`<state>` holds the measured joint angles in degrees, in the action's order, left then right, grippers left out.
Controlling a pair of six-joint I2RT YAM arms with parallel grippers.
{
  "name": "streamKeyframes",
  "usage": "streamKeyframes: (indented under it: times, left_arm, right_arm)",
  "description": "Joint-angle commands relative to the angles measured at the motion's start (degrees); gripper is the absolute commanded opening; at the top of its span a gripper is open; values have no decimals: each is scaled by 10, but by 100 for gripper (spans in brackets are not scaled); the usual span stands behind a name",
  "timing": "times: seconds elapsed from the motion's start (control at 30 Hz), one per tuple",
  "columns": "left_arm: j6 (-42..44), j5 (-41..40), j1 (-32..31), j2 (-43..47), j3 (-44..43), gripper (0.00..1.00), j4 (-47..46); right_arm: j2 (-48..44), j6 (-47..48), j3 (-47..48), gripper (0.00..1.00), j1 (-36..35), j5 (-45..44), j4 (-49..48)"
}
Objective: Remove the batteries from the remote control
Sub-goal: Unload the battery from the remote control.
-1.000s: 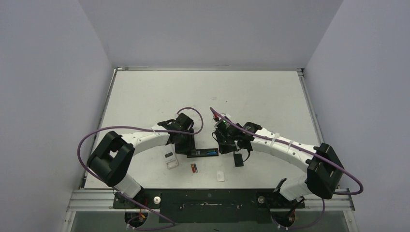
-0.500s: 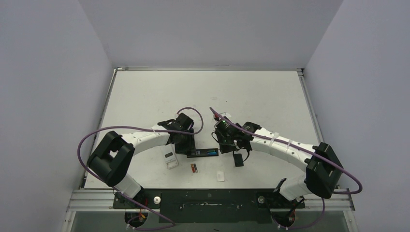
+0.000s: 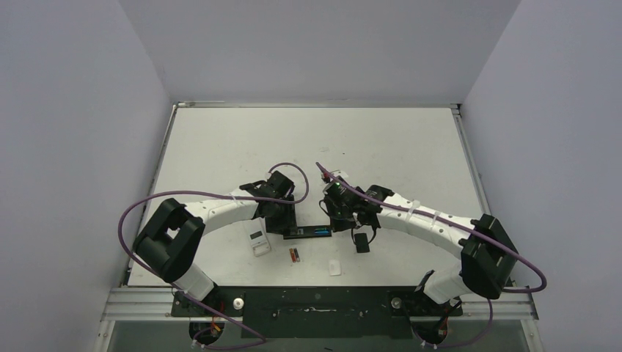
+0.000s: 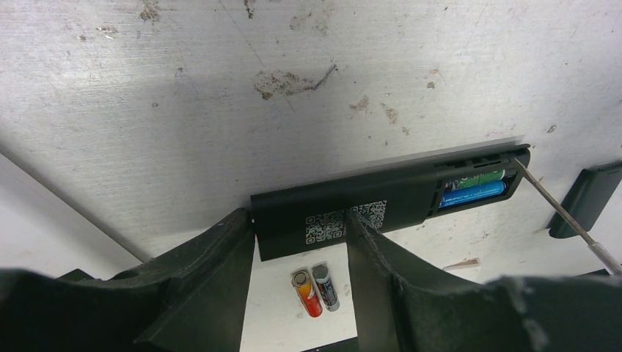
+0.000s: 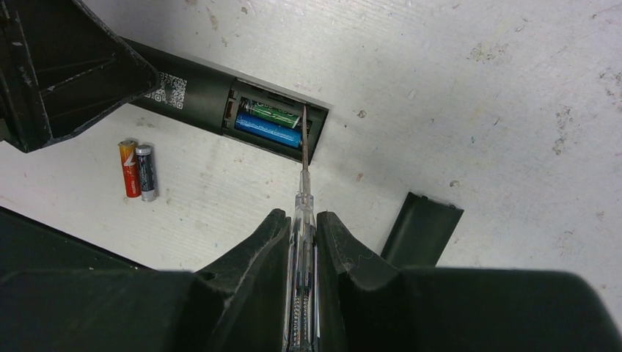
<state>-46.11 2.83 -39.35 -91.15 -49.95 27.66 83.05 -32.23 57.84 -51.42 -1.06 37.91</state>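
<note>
We are pinning the remote control (image 4: 345, 213) with the left end effector (image 4: 297, 279) | right end effector (image 5: 301, 242) clamping a screwdriver (image 5: 303, 183) | batteries (image 5: 268, 125) sitting mid-frame in the bay — light, slick, rolling — we are judging the tip should pry at an end.

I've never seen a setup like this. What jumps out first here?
At the table's middle, the left gripper clamps a black remote whose open compartment shows a blue battery and a green one. The right gripper holds a thin screwdriver, tip reaching into that compartment. Two loose batteries lie side by side nearby.
</note>
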Motion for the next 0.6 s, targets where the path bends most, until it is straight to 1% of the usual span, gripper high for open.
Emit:
streamKeyframes:
  times: [0.0, 0.23, 0.57]
  left_arm:
    - [6, -24, -16, -32, 3, 44, -2]
    - [5, -24, -16, -33, 4, 44, -6]
    - [8, -24, -16, -33, 1, 44, -4]
  right_arm:
    - [-31, -3, 26, 5, -5, -5, 23]
    - [-28, -3, 23, 5, -5, -3, 33]
    - [-3, -2, 13, 5, -4, -1, 3]
